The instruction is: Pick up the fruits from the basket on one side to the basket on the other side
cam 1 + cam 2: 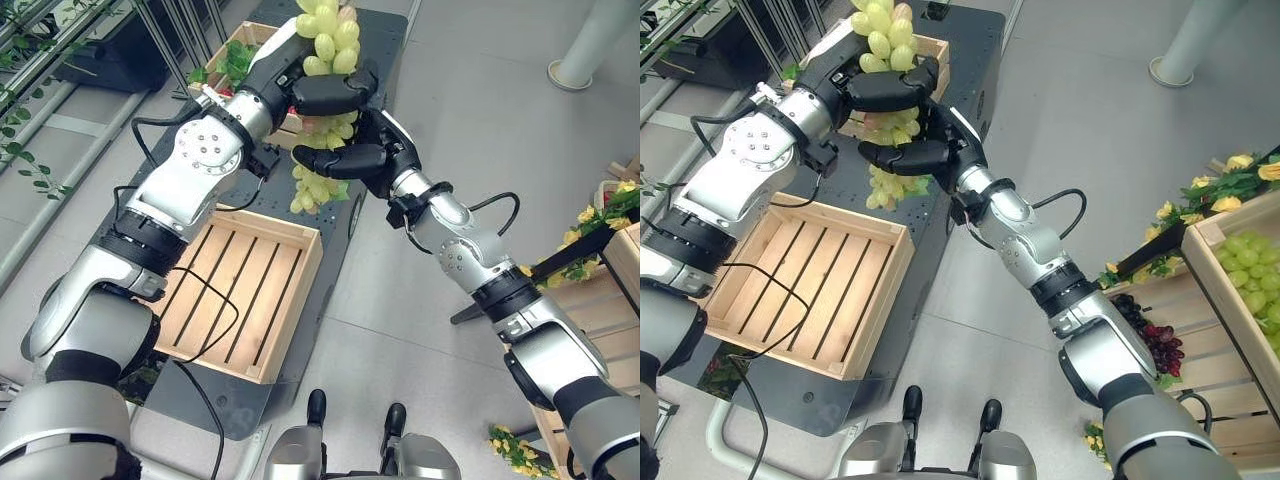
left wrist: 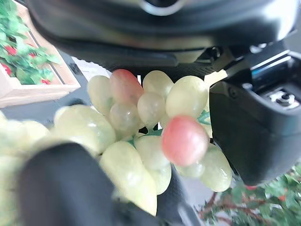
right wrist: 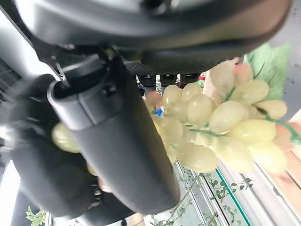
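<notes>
on a grey floor a dark cart (image 1: pixel 375 40) carries an empty wooden crate (image 1: pixel 240 290). above it the left hand (image 1: pixel 318 88), the right hand (image 1: pixel 352 157) still open beside it, curls round one bunch of green grapes (image 1: pixel 322 180), lifted but not yet dropped in.

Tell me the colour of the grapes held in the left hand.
Pale yellow-green grapes, with a couple of pinkish-red ones; the left wrist view shows this best.

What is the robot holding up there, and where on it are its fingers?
A bunch of green grapes, held by the left hand only: the left hand curls round its middle and the right hand is still open just below, with grapes hanging out above and beneath.
</notes>
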